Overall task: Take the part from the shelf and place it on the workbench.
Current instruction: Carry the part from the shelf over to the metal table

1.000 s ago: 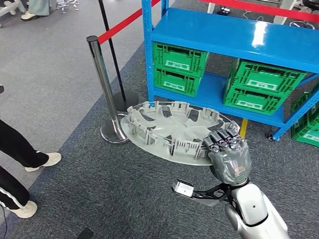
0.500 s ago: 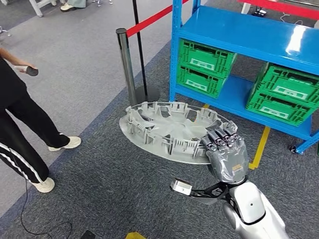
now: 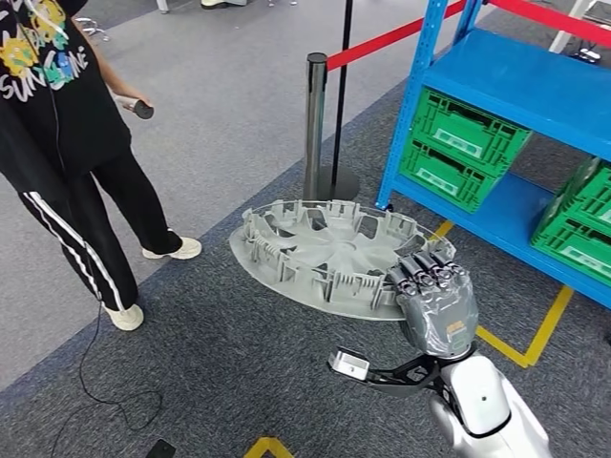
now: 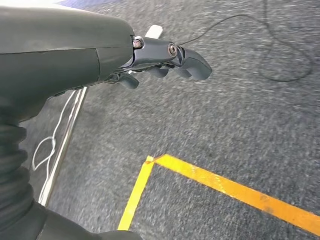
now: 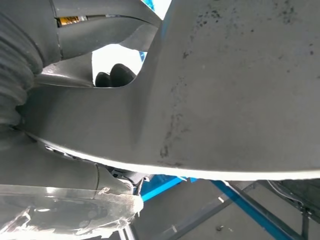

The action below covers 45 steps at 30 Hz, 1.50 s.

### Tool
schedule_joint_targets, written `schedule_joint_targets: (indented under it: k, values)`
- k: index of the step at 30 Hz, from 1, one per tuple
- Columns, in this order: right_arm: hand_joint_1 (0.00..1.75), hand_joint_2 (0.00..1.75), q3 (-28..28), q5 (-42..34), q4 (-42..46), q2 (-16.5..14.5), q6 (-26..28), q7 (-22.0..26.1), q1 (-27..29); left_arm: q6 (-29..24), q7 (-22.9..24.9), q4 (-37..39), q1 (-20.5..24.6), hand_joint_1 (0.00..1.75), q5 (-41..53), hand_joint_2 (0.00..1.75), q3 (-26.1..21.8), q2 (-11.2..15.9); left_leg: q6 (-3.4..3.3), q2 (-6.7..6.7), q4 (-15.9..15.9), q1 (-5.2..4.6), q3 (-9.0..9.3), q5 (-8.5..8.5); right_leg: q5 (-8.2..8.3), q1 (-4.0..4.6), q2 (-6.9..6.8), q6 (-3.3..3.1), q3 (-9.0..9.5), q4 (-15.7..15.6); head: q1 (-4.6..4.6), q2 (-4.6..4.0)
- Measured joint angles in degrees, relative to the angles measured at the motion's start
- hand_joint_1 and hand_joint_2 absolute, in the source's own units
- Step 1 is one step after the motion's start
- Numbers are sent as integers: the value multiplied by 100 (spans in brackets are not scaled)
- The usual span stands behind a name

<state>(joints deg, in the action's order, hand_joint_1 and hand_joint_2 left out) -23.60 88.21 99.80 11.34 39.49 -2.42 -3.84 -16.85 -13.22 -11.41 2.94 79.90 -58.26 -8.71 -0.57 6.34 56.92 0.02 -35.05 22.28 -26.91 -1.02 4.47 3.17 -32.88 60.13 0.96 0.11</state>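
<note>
One grey wheel cover (image 3: pixel 327 253) is gripped at its rim by the right robot hand (image 3: pixel 434 301); left robot hand (image 4: pixel 151 55) holds nothing.

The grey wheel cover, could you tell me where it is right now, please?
In the head view the grey wheel cover is held level above the carpet by the right hand gripping its right rim, in front of the blue shelf.

Grey carpet (image 3: pixel 216 372) with yellow tape lines (image 3: pixel 537 339), blue shelving (image 3: pixel 518 86), chrome stanchion post (image 3: pixel 315 124)
</note>
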Motion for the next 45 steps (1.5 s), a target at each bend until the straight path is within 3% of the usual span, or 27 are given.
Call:
schedule_joint_targets:
  k: [2,3,4,6,8,10,11,13,14,16,17,19,21,23,25,26,28,30,32,34,36,38,39,41,42,43,45]
  values:
    - [175,175,-5,20,-8,-1,2,2,-6,7,8,0,-3,0,1,175,-3,3,79,135,3,15,-72,-51,-4,-8,117,-14,74,-147,-5,0]
    - [175,175,-8,29,-10,-1,3,2,-9,9,11,0,-12,0,1,175,-7,4,118,199,-7,32,-101,-77,15,-2,37,-43,77,-143,-7,0]
    - [175,175,-10,38,-13,-2,3,3,-12,9,13,0,-23,0,1,175,-13,5,153,161,2,35,-126,-79,33,0,-43,-77,76,-152,-5,0]
    - [175,175,-11,43,-13,-3,3,2,-15,10,16,0,-30,0,2,175,-32,2,208,-158,259,16,-267,99,62,-6,-215,-149,83,-182,-46,0]
    - [175,175,-11,34,-14,-4,3,-1,-17,13,17,0,-11,0,7,175,-48,-8,254,-497,984,12,-609,491,64,8,-394,-188,74,-188,-90,0]
    - [175,175,-12,18,-16,-4,3,-3,-16,15,20,0,0,0,19,175,-54,-14,284,-564,1630,32,-899,724,60,14,-585,-196,67,-187,-92,0]
    - [175,175,-13,9,-17,-4,3,-8,-15,16,25,0,-4,0,25,175,-57,-14,291,-572,1665,40,-898,684,58,14,-675,-195,67,-187,-92,0]
    - [175,175,-14,-9,-17,-4,3,-23,-15,17,34,0,-11,0,35,175,-63,-10,288,-681,1089,47,-552,369,46,16,-829,-178,82,-186,-92,0]
    - [175,175,-11,-18,-15,-4,3,-34,-14,17,37,0,-7,0,38,175,-66,-11,286,-829,673,36,-312,232,31,32,-898,-155,90,-181,-97,0]
    - [175,175,-5,-42,-11,4,3,-51,-16,19,37,0,7,0,44,175,-69,-13,220,-1022,144,14,-25,104,4,77,-1015,-94,107,-174,-96,0]
    - [175,175,-2,-57,-9,8,3,-55,-16,21,39,0,7,0,46,175,-70,-15,178,-1029,71,-2,-2,112,-4,95,-1074,-63,116,-178,-93,0]
    - [175,175,0,-84,-9,13,3,-56,-18,23,45,0,-10,0,48,175,-75,-15,86,-887,59,-3,-24,95,-24,84,-1130,-2,137,-191,-80,0]
    - [175,175,5,-103,-6,33,3,-55,-13,24,52,0,-21,0,49,175,-80,-9,6,-754,41,16,-21,76,-202,49,-862,43,36,51,-66,0]
    - [175,175,11,-115,-3,67,3,-54,0,25,54,0,-8,0,50,175,-83,-1,-51,-618,35,23,-21,70,-565,35,-531,56,-296,765,-47,0]
    - [175,175,16,-120,-2,98,3,-54,15,27,55,0,2,0,52,175,-84,-3,-72,-460,36,9,-23,70,-797,44,-458,55,-659,1459,-41,0]
    - [175,175,20,-121,-2,114,3,-54,25,30,57,0,-2,0,55,175,-84,-5,-75,-375,37,4,-22,69,-752,47,-451,48,-723,1532,-40,0]
    - [175,175,34,-124,1,153,3,-54,40,35,66,0,-9,0,58,175,-84,-6,-67,-196,45,6,-16,63,-349,36,-385,27,-506,974,-40,0]
    - [175,175,57,-139,19,207,3,-54,45,50,86,0,-4,0,58,175,-84,-2,-35,-37,66,9,-33,51,-38,-9,-108,20,-132,187,-46,0]
    - [175,175,86,-162,51,274,-1,-56,54,72,106,0,-7,0,58,175,-84,2,32,97,73,24,-85,14,-1,-20,67,7,18,-105,-50,0]
    - [175,175,119,-178,93,345,-16,-58,62,88,115,0,-34,0,61,175,-85,8,108,213,55,53,-128,-25,27,-5,-47,-48,30,-129,-49,0]
    - [175,175,161,-192,138,420,-51,-66,64,101,118,0,-52,0,64,175,-86,8,163,29,208,35,-217,84,55,-11,-199,-129,59,-173,-81,0]
    - [175,175,211,-233,194,512,-108,-79,73,122,119,0,-37,0,64,175,-86,2,204,-363,819,14,-510,422,61,2,-367,-186,76,-199,-121,0]
    - [175,175,240,-267,231,572,-152,-84,79,137,120,0,-27,0,64,175,-86,1,221,-487,1232,21,-710,602,58,13,-459,-199,76,-199,-131,0]
    - [175,175,301,-344,303,713,-246,-86,82,166,120,0,-22,0,64,175,-86,-1,233,-562,1710,38,-934,722,51,26,-633,-203,77,-199,-132,0]
    - [175,175,332,-379,337,779,-287,-86,82,178,120,0,-26,0,64,175,-87,1,233,-576,1641,42,-890,631,47,27,-713,-200,80,-199,-132,0]
    - [175,175,363,-407,371,840,-313,-86,82,185,120,0,-29,0,64,175,-87,3,227,-615,1351,43,-727,462,41,28,-788,-191,87,-198,-132,0]
    - [175,175,424,-442,438,944,-339,-87,80,191,120,0,-21,0,63,175,-87,7,198,-896,562,17,-279,170,13,53,-917,-148,104,-185,-136,0]
